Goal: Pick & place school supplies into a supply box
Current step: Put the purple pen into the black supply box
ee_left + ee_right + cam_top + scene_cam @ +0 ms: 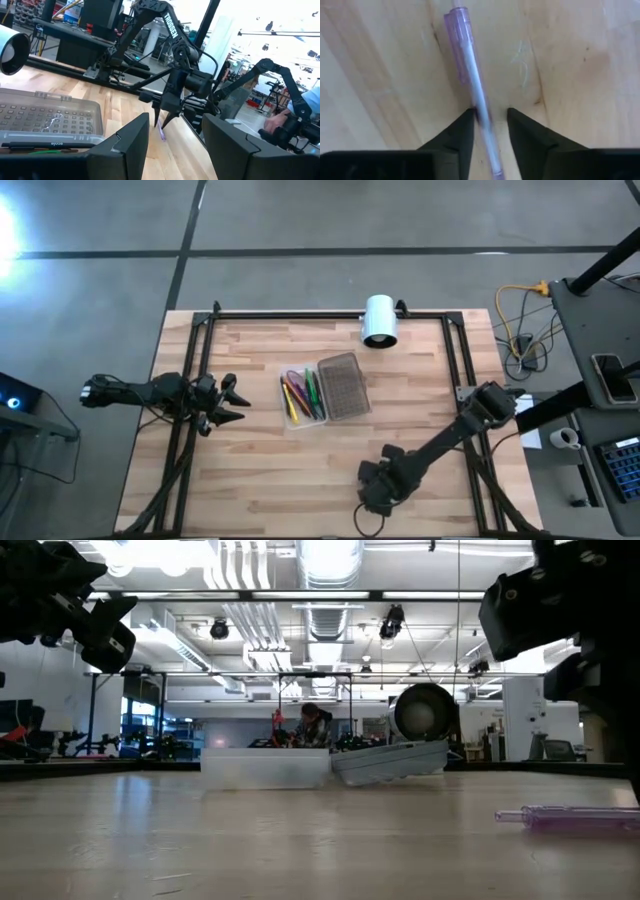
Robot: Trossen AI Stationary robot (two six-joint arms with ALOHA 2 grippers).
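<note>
Bench (250,480): pale wooden planks inside a black frame.

Supply box (304,397): near the bench's middle, tray open; its grey lid (344,386) with the dotted grid lies just beside the tray, on the side toward the right arm. In the low view the lid (390,760) sits tilted next to the tray (265,767).

School supplies in the box: yellow, orange, green and dark pens (300,394) lie lengthwise in the tray; a purple loop at the far end could be scissors, though I cannot tell for sure.

Purple pen (470,75): translucent, lying flat on the bare wood at the bench's near edge, well apart from the box. The low view shows it (565,818) flat on the surface.

Right end effector (378,488): down over the purple pen; its two fingers (457,132) straddle the barrel and stand just beside it. They are closing but not yet clamped on it.

Left end effector (228,402): raised near the bench's left edge, fingers (131,142) partly open with nothing between them, pointing toward the box.

White cylinder (380,321): lies on its side at the far edge of the bench, beyond the lid.

Writing: "TROSSEN" in white letters on the right arm (170,25), read from the left wrist view. A dark pen in the tray carries pale printing too small to read.

Room: a person (312,725) shows behind the box in the low view.
</note>
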